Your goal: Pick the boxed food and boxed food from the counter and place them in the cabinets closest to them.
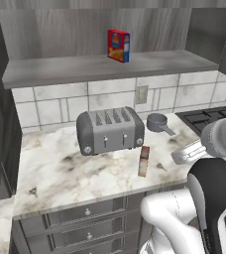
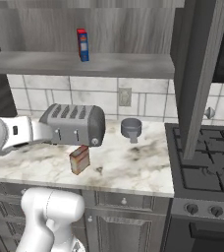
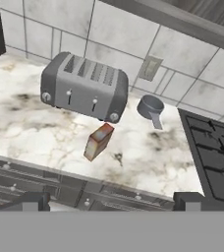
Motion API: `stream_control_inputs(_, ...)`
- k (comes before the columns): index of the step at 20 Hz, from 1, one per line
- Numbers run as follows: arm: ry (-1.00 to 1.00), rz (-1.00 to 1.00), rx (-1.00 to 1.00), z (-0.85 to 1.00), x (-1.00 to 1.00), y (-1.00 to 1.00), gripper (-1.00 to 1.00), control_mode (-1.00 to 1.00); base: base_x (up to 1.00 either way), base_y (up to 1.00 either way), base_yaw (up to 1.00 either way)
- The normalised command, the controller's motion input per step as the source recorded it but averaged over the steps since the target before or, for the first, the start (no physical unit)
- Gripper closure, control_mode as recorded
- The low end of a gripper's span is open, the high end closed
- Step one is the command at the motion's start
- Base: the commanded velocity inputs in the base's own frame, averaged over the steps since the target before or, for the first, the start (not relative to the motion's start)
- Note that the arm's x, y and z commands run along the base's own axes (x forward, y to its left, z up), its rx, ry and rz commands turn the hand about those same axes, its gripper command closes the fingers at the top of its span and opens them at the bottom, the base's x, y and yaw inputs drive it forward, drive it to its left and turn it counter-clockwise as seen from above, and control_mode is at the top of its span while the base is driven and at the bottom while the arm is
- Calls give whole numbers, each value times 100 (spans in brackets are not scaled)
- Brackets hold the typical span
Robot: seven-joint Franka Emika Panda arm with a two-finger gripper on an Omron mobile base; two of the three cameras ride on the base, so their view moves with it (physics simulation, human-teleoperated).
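Tan carton (image 3: 98, 141) stands upright on the counter (image 3: 30, 133), just in front of the toaster (image 3: 84, 87); the red box (image 1: 118, 45) is already on the cabinet shelf (image 1: 75, 67). Gripper (image 3: 109, 202) hovers wide open, empty. Best to descend squarely and straddle the carton's narrow sides, clear of the toaster.

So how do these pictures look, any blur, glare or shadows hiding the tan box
Left base view: soft and low in detail, even light, no glare; the tan box stands clear before the toaster. Right base view: the same softness, a faint shadow under the toaster. Hand view: tilted, the box leaning in frame, unhidden.
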Motion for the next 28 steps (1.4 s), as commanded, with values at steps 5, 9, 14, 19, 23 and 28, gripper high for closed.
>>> stream_control_inputs(5, 13, -1, 13, -5, 0, 1, -100, -100, 0, 0, 0)
stream_control_inputs(9, 17, -3, 23, -4, 1, 0, -100, -100, 0, 0, 0)
stream_control_inputs(14, 13, -3, 18, -6, 6, 0, -100, -100, 0, 0, 0)
stream_control_inputs(19, 7, -1, 9, -5, 0, 0, -100, -100, 0, 0, 0)
stream_control_inputs(23, 0, -3, 2, -7, -1, 3, -100, -100, 0, 0, 0)
stream_control_inputs(28, 0, -6, 2, -24, 9, 6, -100, -100, 0, 0, 0)
